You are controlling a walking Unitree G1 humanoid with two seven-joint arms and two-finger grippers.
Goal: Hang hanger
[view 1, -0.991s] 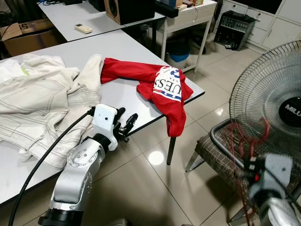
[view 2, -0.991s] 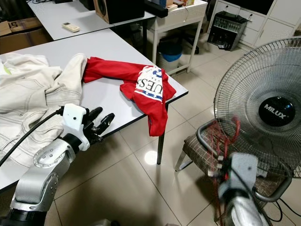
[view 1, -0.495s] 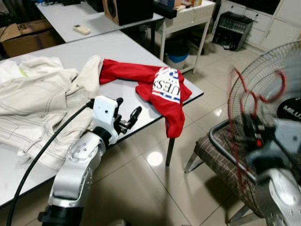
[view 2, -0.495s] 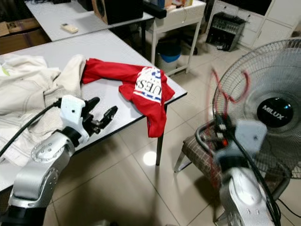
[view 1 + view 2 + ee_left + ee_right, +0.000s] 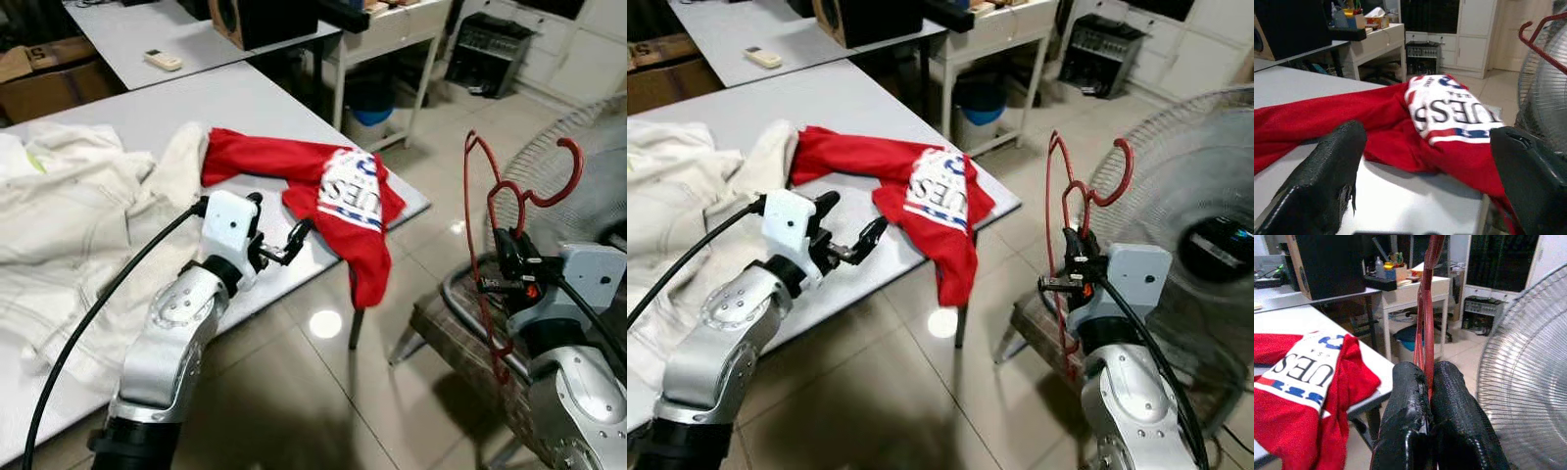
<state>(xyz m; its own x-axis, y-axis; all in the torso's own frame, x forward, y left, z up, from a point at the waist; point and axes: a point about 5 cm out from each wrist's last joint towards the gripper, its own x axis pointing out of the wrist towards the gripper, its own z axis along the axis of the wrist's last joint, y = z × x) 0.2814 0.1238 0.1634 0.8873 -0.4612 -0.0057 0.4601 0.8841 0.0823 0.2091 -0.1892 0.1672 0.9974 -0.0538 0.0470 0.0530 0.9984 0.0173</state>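
Hanger [image 5: 1065, 211]: thin red curved wire

**Even Indoor Light, Soft Edges**

Lit evenly from overhead, with a bright round glare spot on the glossy tiled floor [image 5: 324, 324] beneath the grey table [image 5: 245, 108]. Cast soft shadow under the table edge and below the left arm. Blurred lightly in both head views, most at the fan [image 5: 1205, 245] on the right, its grille smeared. Rendered out of focus up close in the wrist views: black fingers [image 5: 1327, 181] soft and grainy, red hanger [image 5: 1425, 308] hazy. Left dark doorways underexposed behind.
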